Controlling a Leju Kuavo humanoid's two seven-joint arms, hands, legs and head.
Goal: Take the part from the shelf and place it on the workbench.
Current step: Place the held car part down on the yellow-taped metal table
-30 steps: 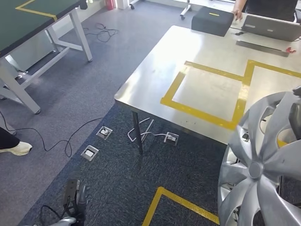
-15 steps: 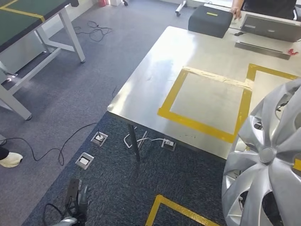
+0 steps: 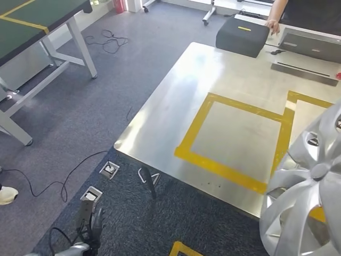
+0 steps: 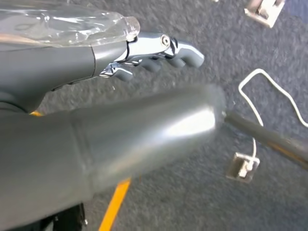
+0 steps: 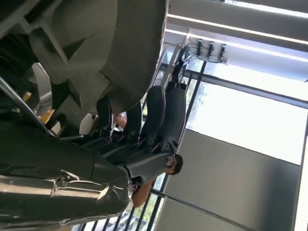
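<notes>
The part is a silver hubcap (image 3: 309, 197), held upright at the lower right of the head view, just off the near right edge of the steel workbench (image 3: 181, 96). In the right wrist view my right hand (image 5: 145, 130) grips it, dark fingers (image 5: 156, 113) hooked over the hubcap's grey ribbed back (image 5: 109, 48). The workbench top carries two yellow tape squares (image 3: 235, 136) with nothing inside them. My left hand (image 3: 87, 226) hangs low over the carpet with nothing in it; in the left wrist view its fingers (image 4: 163, 48) lie apart from the thumb.
At the bench's far side sit a black case (image 3: 241, 36) and a grey laptop (image 3: 309, 45), with a person's hand (image 3: 274, 25) beside them. A green table (image 3: 36, 16) stands at the left. Cables (image 3: 60, 181), floor boxes (image 3: 108, 169) and a bench leg (image 3: 149, 182) lie below.
The whole view has shifted: the camera has moved nearer the workbench, which now takes up more of the picture. The hubcap sits further to the right edge, still held.
</notes>
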